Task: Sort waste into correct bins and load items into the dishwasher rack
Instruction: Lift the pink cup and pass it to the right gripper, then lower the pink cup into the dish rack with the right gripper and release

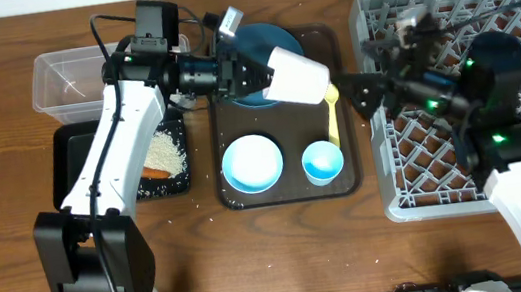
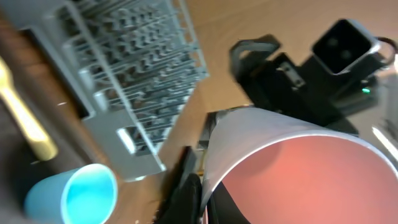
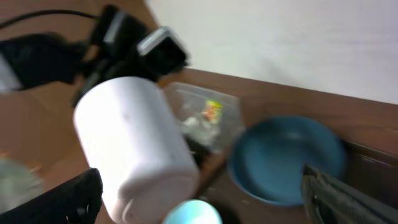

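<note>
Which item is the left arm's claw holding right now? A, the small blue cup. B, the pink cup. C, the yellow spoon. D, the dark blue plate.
B: the left claw grips the pink cup, tipped sideways in the air over the brown tray.

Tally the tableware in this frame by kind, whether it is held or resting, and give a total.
Cups: 2 (pale pink cup held in the left gripper; small light blue cup)
Bowls: 1 (light blue bowl)
Plates: 1 (dark blue plate)
Spoons: 1 (pale yellow spoon)
Total: 5
</note>
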Robot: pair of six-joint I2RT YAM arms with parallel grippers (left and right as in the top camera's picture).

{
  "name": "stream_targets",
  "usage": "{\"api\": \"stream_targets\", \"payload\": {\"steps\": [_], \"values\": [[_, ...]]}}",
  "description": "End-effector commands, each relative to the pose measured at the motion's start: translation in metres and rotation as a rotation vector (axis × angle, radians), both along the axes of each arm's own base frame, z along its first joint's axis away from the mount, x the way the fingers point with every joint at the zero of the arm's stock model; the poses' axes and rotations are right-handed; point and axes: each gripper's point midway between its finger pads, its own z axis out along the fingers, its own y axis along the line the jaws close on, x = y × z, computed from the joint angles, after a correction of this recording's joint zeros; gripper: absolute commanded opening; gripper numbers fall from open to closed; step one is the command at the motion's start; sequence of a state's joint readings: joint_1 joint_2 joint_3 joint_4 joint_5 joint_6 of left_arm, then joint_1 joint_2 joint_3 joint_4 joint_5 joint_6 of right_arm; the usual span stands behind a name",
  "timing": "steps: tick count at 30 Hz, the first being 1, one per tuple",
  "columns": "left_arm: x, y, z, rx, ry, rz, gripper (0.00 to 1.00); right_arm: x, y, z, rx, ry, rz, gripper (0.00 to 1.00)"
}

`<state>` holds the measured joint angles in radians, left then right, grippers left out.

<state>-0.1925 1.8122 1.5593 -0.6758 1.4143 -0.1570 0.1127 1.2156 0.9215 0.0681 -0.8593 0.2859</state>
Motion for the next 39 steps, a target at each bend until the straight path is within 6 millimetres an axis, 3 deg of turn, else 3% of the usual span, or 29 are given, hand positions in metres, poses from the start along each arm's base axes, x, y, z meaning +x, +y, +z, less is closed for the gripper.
{"api": "stream_targets", "payload": {"steps": [1, 9, 16, 22, 26, 28, 33, 37, 39], "values": [[-0.009, 0.000, 0.019, -0.091, 0.002, -0.055, 0.06, -0.016, 0.025, 0.010, 0.051, 0.016, 0.123, 0.98], [-0.013, -0.001, 0.026, -0.131, 0.002, -0.081, 0.06, -0.020, 0.052, 0.005, 0.039, 0.011, 0.155, 0.91], [-0.014, -0.002, 0.026, -0.131, 0.002, -0.084, 0.06, -0.022, 0.059, 0.013, 0.049, -0.035, 0.176, 0.80], [-0.014, -0.002, 0.026, -0.130, 0.001, -0.086, 0.06, -0.022, 0.059, 0.015, 0.058, -0.034, 0.176, 0.61], [-0.014, -0.003, 0.025, -0.126, 0.001, -0.084, 0.17, -0.022, 0.059, 0.015, 0.058, -0.035, 0.175, 0.56], [-0.013, -0.003, 0.024, -0.124, 0.000, -0.082, 0.30, -0.022, 0.058, 0.016, 0.058, -0.038, 0.172, 0.55], [-0.009, -0.002, 0.019, -0.094, -0.009, -0.061, 0.37, -0.012, 0.040, 0.021, 0.064, -0.045, 0.119, 0.56], [0.000, -0.001, 0.005, -0.011, -0.025, -0.007, 0.38, -0.003, 0.008, 0.021, 0.066, -0.013, 0.026, 0.61], [0.008, 0.001, -0.007, 0.061, -0.034, 0.038, 0.38, 0.000, -0.019, 0.015, 0.060, 0.047, -0.052, 0.64]]}}
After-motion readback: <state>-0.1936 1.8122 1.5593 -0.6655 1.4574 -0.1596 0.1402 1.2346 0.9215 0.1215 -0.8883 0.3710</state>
